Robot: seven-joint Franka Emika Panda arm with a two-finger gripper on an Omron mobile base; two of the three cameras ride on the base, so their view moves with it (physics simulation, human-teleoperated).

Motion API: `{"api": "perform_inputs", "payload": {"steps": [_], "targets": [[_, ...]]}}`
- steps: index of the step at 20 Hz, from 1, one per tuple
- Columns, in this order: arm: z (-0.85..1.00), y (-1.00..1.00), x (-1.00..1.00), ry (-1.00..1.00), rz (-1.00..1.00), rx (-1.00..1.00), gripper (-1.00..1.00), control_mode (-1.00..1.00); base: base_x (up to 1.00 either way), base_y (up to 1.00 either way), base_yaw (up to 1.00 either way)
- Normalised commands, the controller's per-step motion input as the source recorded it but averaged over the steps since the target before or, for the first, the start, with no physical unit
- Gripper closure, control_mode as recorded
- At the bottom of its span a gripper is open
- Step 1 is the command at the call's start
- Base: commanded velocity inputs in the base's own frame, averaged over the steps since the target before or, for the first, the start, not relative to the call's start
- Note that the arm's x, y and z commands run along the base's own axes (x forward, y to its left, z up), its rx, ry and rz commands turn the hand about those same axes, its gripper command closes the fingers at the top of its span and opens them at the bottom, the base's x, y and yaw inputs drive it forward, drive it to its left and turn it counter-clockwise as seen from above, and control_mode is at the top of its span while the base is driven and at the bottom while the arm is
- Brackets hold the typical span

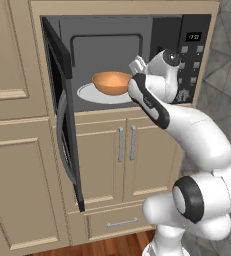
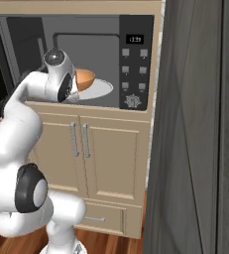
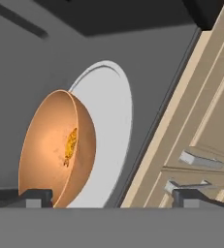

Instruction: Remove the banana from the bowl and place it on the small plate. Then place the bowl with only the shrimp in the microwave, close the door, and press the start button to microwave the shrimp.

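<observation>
The orange-tan bowl [image 1: 111, 82] is seen resting on the white tray [image 1: 89, 95] inside the open microwave [image 1: 132, 60], with the shrimp [image 3: 71, 143] lying alone in its hollow; no banana is seen in it. The gripper [image 3: 112, 197] is held just outside the cavity mouth, at about three o'clock from the bowl in the left base view. Its two fingertips [image 3: 36, 196] are spread wide, with nothing between them, and the bowl rim sits just beside the one nearer the bowl; whether they touch cannot be told.

The placing step is judged done, with closing and starting left. The risk lies in the retreat: the bowl could be nudged or tipped off the tray if that fingertip is dragged past its rim. The door [image 1: 62, 115] stands swung far out at nine o'clock, and if it is pushed before the wrist is cleared, the arm could be caught against it. The button panel [image 2: 135, 62] could be mis-pressed if approached at a slant.
</observation>
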Motion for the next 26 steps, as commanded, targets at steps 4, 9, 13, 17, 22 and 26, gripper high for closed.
{"api": "perform_inputs", "payload": {"steps": [4, 9, 13, 17, 22, 26], "targets": [[-0.53, -0.24, -1.00, -0.18, 0.06, -0.01, -1.00, -1.00, 0.00, 0.00, 0.00], [-0.22, -0.15, -0.40, -0.03, 0.07, -0.05, -1.00, -1.00, 0.00, 0.00, 0.00], [-0.01, -0.10, -0.65, -0.08, 0.01, -0.07, -1.00, -1.00, 0.00, 0.00, 0.00], [0.57, -0.07, -1.00, -0.36, 0.00, -0.20, -1.00, -1.00, 0.00, 0.00, 0.00], [0.82, -0.01, -1.00, -0.31, 0.00, -0.28, -1.00, -1.00, 0.00, 0.00, 0.00], [0.53, -0.01, -1.00, -0.31, 0.00, -0.29, -1.00, -1.00, 0.00, 0.00, 0.00]]}}
